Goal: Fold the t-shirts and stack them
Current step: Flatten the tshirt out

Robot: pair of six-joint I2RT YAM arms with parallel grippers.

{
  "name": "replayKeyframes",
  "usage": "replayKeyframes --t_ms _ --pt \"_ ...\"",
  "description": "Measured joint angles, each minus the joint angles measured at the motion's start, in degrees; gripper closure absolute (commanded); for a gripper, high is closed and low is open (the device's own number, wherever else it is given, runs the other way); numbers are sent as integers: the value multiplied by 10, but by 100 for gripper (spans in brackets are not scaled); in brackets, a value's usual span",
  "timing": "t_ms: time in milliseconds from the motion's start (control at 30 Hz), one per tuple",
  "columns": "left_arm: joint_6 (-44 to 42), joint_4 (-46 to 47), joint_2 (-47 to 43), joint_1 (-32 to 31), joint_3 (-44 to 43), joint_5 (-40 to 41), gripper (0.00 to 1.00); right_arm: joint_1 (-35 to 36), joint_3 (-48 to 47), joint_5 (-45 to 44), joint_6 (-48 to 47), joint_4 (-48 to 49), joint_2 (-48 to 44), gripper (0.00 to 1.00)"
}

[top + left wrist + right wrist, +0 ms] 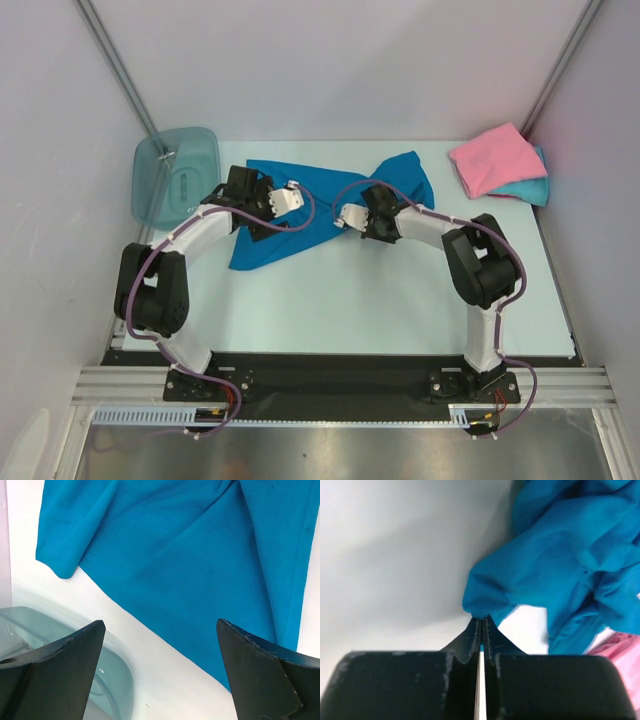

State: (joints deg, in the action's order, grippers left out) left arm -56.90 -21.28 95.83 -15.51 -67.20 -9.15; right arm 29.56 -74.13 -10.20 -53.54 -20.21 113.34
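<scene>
The right fingers (481, 622) are pressed together and pinch a small bunched fold at the edge of the blue t-shirt (325, 190). The cloth gathers to a point right at their tips, then spreads away ahead of them and to their right in loose, rumpled folds.

The left fingers (288, 200) stand wide apart with nothing between them, over the other end of the same shirt. In the left wrist view the cloth lies flat ahead of them. Its straight edge runs slantwise across the gap between them, and the bare worktop (350, 310) shows nearer the tips. The shirt is unfolded and stretches across the worktop from one pair of fingers to the other.

A see-through teal bin (175, 178) sits just beside the left fingers, on their outer side. The pink t-shirt (488, 157) lies folded on top of the turquoise t-shirt (537, 190), well apart from both pairs of fingers and out past the right ones on their right.
</scene>
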Motion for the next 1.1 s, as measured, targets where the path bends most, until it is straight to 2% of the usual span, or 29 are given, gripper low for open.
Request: replayKeyframes --t_ms 133,300,367,433,533,667,933,1100 --pt "-2 2 2 0 0 0 0 -11 -96 39 -7 -132 0 100" --pt "-2 5 6 0 0 0 0 -68 -354 142 15 -309 17 100" --pt "-2 6 9 0 0 0 0 -108 -455 179 41 -346 23 100" --pt "-2 6 11 0 -1 0 0 -146 -504 200 67 -366 22 100" --pt "-2 7 18 0 -6 0 0 -202 -502 212 113 -380 18 100" --pt "-2 7 29 0 -19 -1 0 -243 -435 184 148 -384 36 100" --pt "-22 6 36 -2 -28 -3 0 -237 -427 140 161 -388 139 100" --pt "-132 2 35 -2 -9 -6 0 -223 -465 128 160 -385 173 100"
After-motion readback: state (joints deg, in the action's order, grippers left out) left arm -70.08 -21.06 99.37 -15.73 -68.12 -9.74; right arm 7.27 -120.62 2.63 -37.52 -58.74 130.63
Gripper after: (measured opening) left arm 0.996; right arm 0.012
